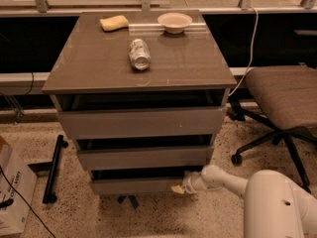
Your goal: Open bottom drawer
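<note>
The bottom drawer (133, 185) is the lowest and smallest grey-brown front of the three-drawer cabinet, near the floor. Its front stands slightly out, with a dark gap above it. My gripper (179, 188) is at the end of the white arm (223, 181) that reaches in from the lower right. It sits at the right end of the bottom drawer's front, touching or nearly touching it. The middle drawer (143, 157) and the top drawer (141, 123) are above.
On the cabinet top (99, 68) lie a can (139, 53) on its side, a yellow sponge (114, 23) and a white bowl (174, 22). An office chair (282, 103) stands to the right. A black bar (53, 170) and a cardboard box (12, 192) are on the floor at left.
</note>
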You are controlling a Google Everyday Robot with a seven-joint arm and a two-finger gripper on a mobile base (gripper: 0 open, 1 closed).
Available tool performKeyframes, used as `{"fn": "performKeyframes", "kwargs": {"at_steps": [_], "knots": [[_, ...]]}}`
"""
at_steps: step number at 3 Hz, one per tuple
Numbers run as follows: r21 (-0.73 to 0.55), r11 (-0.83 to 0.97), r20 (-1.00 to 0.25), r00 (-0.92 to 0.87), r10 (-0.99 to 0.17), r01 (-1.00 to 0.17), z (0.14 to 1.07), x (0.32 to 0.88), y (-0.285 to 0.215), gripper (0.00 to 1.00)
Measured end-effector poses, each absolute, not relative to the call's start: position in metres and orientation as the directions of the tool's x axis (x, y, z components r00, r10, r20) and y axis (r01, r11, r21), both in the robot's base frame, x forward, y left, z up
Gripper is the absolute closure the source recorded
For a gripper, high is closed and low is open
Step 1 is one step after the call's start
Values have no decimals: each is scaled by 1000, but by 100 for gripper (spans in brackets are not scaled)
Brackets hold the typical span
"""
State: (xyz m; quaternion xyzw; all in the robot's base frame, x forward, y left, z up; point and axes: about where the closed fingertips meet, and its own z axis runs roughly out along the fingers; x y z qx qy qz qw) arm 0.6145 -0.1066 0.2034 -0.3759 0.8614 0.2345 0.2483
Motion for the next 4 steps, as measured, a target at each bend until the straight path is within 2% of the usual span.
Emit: {"fn": "performKeyframes", "kwargs": {"at_steps": [1, 2, 3, 4], "knots": [[217, 607, -604, -594, -531, -764, 205, 614, -107, 60], [217, 607, -604, -594, -531, -764, 207, 614, -107, 29], [217, 607, -604, -594, -531, -764, 207, 614, -107, 6], [217, 607, -604, -594, -532, -764, 207, 614, -107, 0]]}}
